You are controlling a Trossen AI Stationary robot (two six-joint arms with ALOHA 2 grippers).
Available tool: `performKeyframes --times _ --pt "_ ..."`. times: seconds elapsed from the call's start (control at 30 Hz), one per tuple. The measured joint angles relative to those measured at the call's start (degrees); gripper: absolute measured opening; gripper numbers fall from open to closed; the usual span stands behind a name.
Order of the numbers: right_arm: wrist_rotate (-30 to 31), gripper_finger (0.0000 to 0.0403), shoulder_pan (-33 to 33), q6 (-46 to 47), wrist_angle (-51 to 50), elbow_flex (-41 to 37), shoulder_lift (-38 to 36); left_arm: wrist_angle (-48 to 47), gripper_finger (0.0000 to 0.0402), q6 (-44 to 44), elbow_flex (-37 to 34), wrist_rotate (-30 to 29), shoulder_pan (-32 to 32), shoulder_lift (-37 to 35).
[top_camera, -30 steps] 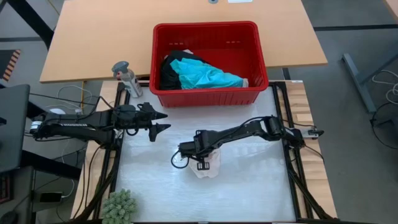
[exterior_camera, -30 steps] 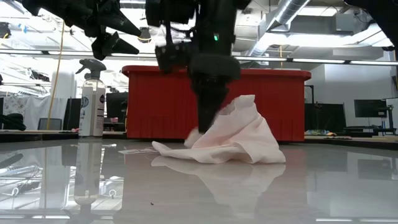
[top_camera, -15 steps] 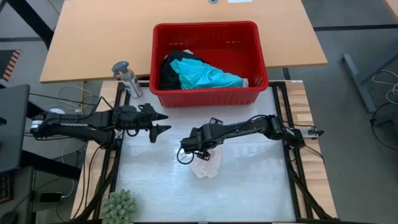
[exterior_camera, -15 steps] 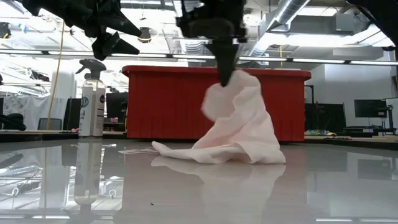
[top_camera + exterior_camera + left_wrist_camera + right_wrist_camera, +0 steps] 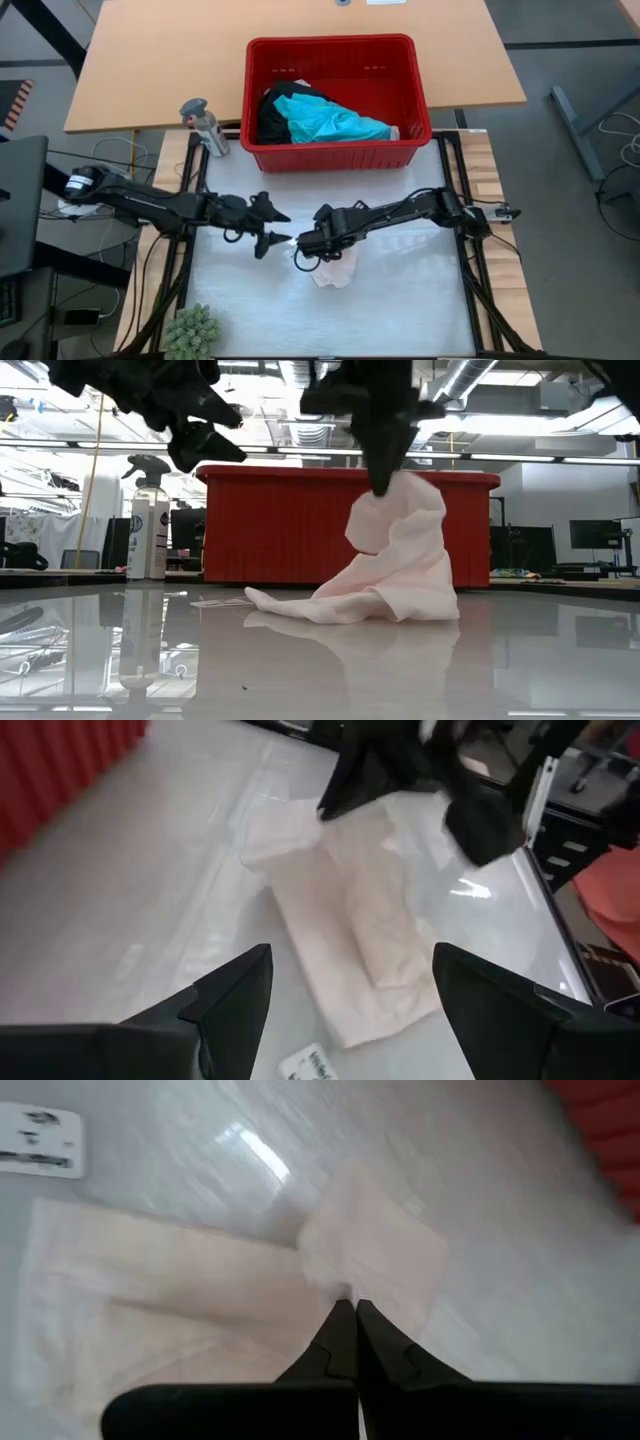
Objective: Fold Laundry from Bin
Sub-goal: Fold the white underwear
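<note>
A small pale pink-white piece of laundry (image 5: 336,266) lies mid-table, and one part of it is drawn up into a peak (image 5: 400,495). My right gripper (image 5: 384,482) is shut on that peak. My left gripper (image 5: 280,231) hovers open just left of the piece, fingers pointing at it and touching nothing; in the left wrist view the piece (image 5: 350,920) lies ahead of its fingers. The red bin (image 5: 420,90) stands at the far edge of the white table and holds a turquoise shirt (image 5: 335,122) and black clothing (image 5: 270,112). My right gripper pinches a raised bit of the pale piece (image 5: 345,1288) at its fingertips (image 5: 350,1325); edge or fold, I cannot tell. The fingers come steeply from above. The cloth hangs slack below them in a cone, and its lower part (image 5: 330,605) rests spread on the table.
A spray bottle (image 5: 205,125) stands at the table's far left corner and a small green plant (image 5: 190,330) at its near left. A white label (image 5: 40,1140) lies on the table beside the piece. The bin's wall (image 5: 280,525) closes the far side.
My right gripper has risen and rolled while shut on the pale piece, drawing its upper part into a taller peak, while the lower part stayed on the table. My left gripper has moved down and toward the table's right and near edge, close to the piece, still open.
</note>
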Motion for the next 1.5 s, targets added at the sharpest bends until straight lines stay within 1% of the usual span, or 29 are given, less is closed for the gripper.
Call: performKeyframes --times 0.13,0.3,0.4,0.47,0.53,0.67,0.77,0.83,0.9,1.0,1.1,1.17,1.27,1.3,1.4,1.5 --pt "3.60 0.0017 1.95 0.76 0.07 0.00 -4.45 4.94 0.0265 -0.43 0.00 1.08 -0.81 3.59" --pt "10.27 0.0017 3.94 -1.43 0.06 -0.52 -12.98 7.18 0.0265 -0.53 0.00 2.20 -0.98 4.66" --pt "14.77 0.0017 5.15 0.14 0.76 -4.70 -20.05 7.25 0.0265 -0.53 0.00 2.19 -0.72 4.66" --pt "16.28 0.0017 5.96 3.12 2.13 -10.31 -25.18 7.25 0.0265 -0.53 0.00 2.17 -0.72 4.66" --pt "16.80 0.0017 6.71 5.50 5.98 -17.80 -30.30 7.22 0.0265 -0.53 0.00 2.12 -0.72 4.66" --pt "15.26 0.0017 6.60 6.99 19.91 -34.34 -38.66 7.24 0.0265 0.06 0.00 0.87 -0.72 4.68" --pt "13.26 0.0017 5.62 6.66 30.17 -45.47 -42.48 8.20 0.0265 1.44 0.00 0.41 -0.64 5.53" --pt "13.07 0.0017 5.15 7.03 36.54 -51.32 -44.30 10.54 0.0265 3.02 0.00 1.82 -0.43 7.32" --pt "13.04 0.0017 4.70 7.96 41.09 -56.20 -46.36 14.64 0.0265 4.44 0.00 3.50 0.18 9.83" --pt "12.65 0.0017 4.24 10.06 46.07 -61.40 -48.79 24.64 0.0265 4.79 0.09 6.88 2.43 15.52" --pt "12.65 0.0017 4.77 13.44 46.14 -64.57 -50.55 32.00 0.0265 4.92 1.88 10.47 5.04 22.36" --pt "13.21 0.0017 5.28 15.12 46.15 -65.61 -51.69 34.38 0.0265 5.91 4.20 13.51 6.41 27.36" --pt "13.29 0.0017 5.95 15.58 46.10 -66.07 -52.22 34.49 0.0265 6.56 8.96 19.37 7.74 34.96" --pt "13.29 0.0017 6.15 15.58 46.11 -66.07 -52.19 34.34 0.0265 6.58 10.65 20.48 7.98 37.30" --pt "13.26 0.0017 6.22 15.56 46.04 -66.07 -52.13 33.54 0.0265 7.15 15.28 20.23 7.98 43.35" --pt "13.25 0.0017 6.66 15.60 46.11 -66.07 -52.08 32.62 0.0265 9.99 19.76 16.13 7.95 47.15"
